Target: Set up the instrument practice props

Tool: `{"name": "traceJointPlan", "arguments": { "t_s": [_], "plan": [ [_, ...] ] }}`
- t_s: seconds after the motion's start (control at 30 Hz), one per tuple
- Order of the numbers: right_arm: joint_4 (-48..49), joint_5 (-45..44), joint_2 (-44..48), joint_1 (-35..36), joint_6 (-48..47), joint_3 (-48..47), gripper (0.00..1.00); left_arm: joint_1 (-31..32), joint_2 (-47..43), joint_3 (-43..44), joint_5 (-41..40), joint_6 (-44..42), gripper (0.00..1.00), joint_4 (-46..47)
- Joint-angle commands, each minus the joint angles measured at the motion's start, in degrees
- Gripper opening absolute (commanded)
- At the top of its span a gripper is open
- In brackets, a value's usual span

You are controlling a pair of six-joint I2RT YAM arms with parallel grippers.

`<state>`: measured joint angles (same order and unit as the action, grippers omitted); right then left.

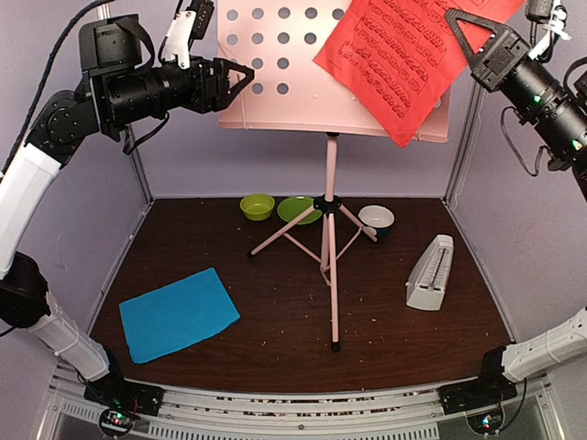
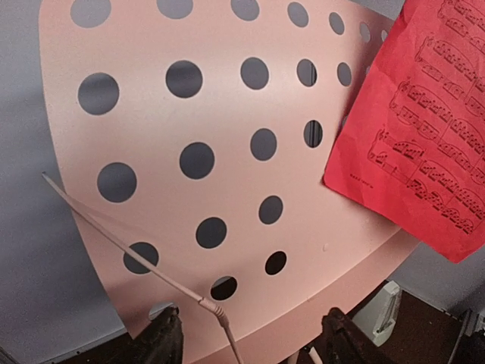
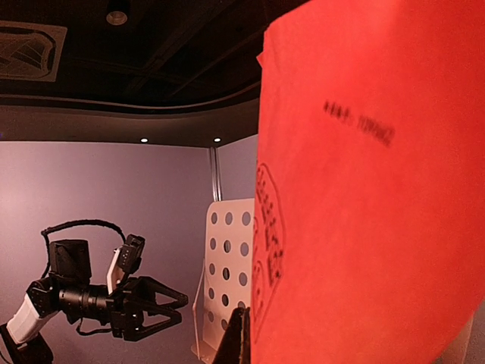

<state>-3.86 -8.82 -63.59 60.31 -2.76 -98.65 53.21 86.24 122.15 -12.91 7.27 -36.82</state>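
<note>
The right gripper (image 1: 459, 26) seems clamped on the red sheet-music page (image 1: 394, 60), askew on the pale pink perforated music stand (image 1: 275, 64); the left gripper (image 1: 240, 81) gapes empty.

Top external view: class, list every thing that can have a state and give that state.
Music stand: upright, legs spread.
Red page: held skewed against the stand's desk.
Cyan page: flat on the table.
Metronome: upright, cover on.
Left pincer: open.
Right pincer: shut on red page.

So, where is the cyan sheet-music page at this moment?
In the top view, the cyan page lies flat on the table, front left, to the left of the pink music stand's tripod legs.
</note>
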Motion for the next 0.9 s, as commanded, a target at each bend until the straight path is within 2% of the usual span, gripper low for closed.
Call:
{"name": "traceJointPlan", "arguments": {
  "t_s": [0.0,0.13,0.3,0.6,0.87],
  "plan": [
    [2.2,3.9,-2.9,-0.7,-0.5,-3.5,0.00,0.1,1.6,2.5,-2.8,1.9,0.63,2.7],
    [2.1,5.5,-6.0,-1.0,-0.5,-6.6,0.00,0.1,2.3,3.0,-5.6,2.8,0.59,2.5],
    [1.5,5.9,-10.3,-1.6,-0.5,-10.7,0.00,0.1,2.8,3.0,-5.1,2.7,0.55,4.0],
    [-2.0,2.8,-18.0,-1.9,-1.8,-19.1,0.00,0.1,3.1,3.0,-4.5,1.5,0.39,6.6],
    [-2.7,0.1,-20.4,-2.0,-3.0,-21.5,0.00,0.1,3.2,2.9,-8.1,2.6,0.37,5.9]
  ]
}}
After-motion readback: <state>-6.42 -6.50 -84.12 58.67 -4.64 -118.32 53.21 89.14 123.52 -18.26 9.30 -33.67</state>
